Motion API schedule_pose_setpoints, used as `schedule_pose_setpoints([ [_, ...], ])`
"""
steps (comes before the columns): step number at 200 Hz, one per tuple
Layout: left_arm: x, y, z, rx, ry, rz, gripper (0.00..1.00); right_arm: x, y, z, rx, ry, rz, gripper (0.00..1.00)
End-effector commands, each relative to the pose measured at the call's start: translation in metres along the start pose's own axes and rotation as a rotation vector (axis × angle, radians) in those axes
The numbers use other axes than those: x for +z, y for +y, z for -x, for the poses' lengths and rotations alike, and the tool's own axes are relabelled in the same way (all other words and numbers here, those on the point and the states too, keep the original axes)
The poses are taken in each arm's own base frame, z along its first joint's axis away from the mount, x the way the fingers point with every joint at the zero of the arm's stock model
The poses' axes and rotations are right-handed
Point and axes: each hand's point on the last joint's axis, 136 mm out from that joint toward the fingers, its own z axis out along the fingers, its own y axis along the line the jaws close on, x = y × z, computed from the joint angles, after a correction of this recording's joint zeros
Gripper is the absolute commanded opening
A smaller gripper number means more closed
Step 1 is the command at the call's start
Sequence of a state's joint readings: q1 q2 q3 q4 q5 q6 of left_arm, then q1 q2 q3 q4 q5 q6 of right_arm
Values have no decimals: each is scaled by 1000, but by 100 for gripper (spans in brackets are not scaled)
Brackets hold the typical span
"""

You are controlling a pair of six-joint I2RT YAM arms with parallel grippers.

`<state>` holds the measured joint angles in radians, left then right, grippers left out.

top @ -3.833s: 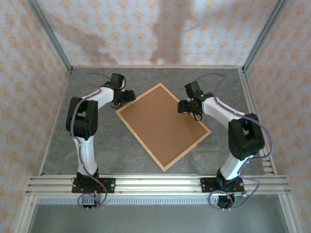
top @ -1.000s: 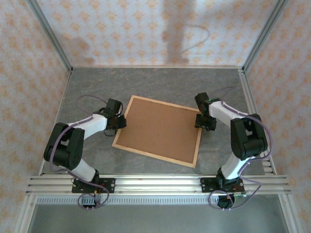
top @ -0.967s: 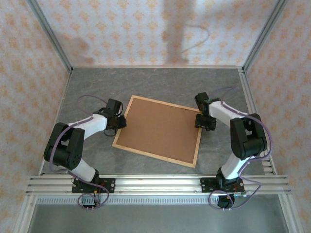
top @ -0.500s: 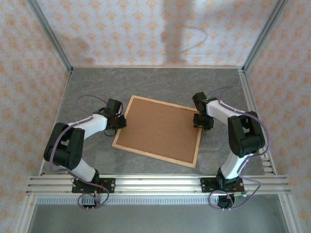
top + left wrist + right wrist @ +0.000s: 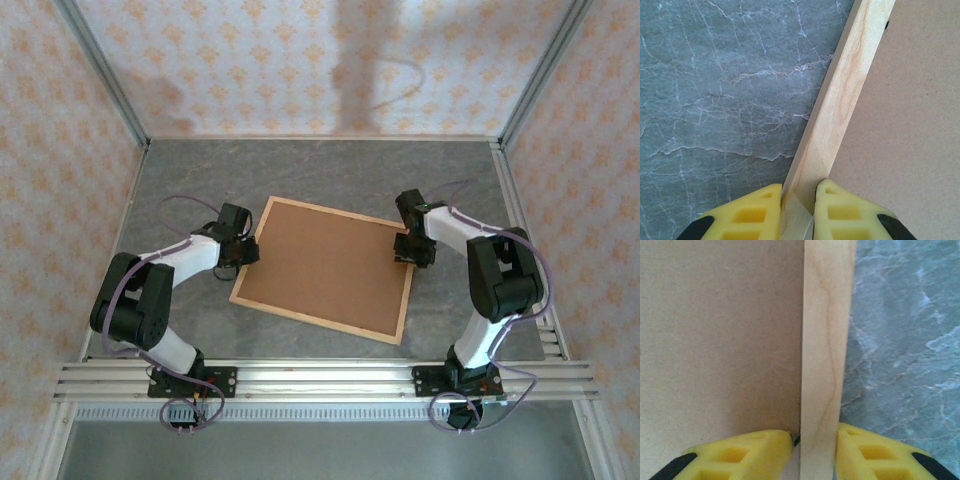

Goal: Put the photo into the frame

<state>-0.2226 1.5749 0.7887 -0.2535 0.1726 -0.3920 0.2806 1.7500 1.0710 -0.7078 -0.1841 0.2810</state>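
Note:
The frame [image 5: 315, 322], thin light wood strips, lies back-up on the grey table, with a plain brown backing board [image 5: 325, 268] inside it. My left gripper [image 5: 248, 255] is shut on the frame's left strip [image 5: 840, 100]. Its yellow fingers [image 5: 755, 210] straddle the wood, one on the table side and one over the backing board [image 5: 910, 125]. My right gripper [image 5: 408, 250] is part open around the right strip [image 5: 827, 340], with a gap beside the wood; only the left gripper [image 5: 800, 192] is pinching wood. The photo is hidden.
Grey marble-patterned table [image 5: 330, 170] spreads bare behind the frame and to both sides. Patterned walls with metal corner posts [image 5: 110, 90] enclose it. An aluminium rail [image 5: 320, 378] carrying the arm bases runs along the near edge.
Since 3.8 s ago the frame has turned counter-clockwise and come nearer, and both grippers, wide open then, have narrowed around its strips. Over the last second the right gripper edged slightly to the left; the frame barely moved.

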Motion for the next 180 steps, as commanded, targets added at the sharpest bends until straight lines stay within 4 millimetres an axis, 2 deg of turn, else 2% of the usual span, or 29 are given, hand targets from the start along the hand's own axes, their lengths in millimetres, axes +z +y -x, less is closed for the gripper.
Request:
schedule_pose_setpoints([
  [1, 12, 25, -49, -2, 163, 99, 16, 17, 40, -13, -53, 66, 175, 36],
  [57, 12, 25, -49, -3, 160, 103, 16, 17, 35, -12, -52, 64, 147, 36],
  [72, 12, 27, -48, -5, 158, 109, 16, 8, 34, -7, -60, 40, 139, 38],
  [98, 11, 28, -48, -7, 156, 121, 16, -15, 22, 0, -75, -15, 85, 49],
  [130, 11, 31, -48, -15, 154, 134, 15, -34, 4, -5, -71, -41, 9, 58],
  [145, 11, 31, -49, -20, 156, 132, 14, -39, -4, -8, -57, -50, -16, 57],
  [180, 10, 32, -48, -31, 147, 143, 13, -47, -20, -17, -28, -43, -49, 50],
])
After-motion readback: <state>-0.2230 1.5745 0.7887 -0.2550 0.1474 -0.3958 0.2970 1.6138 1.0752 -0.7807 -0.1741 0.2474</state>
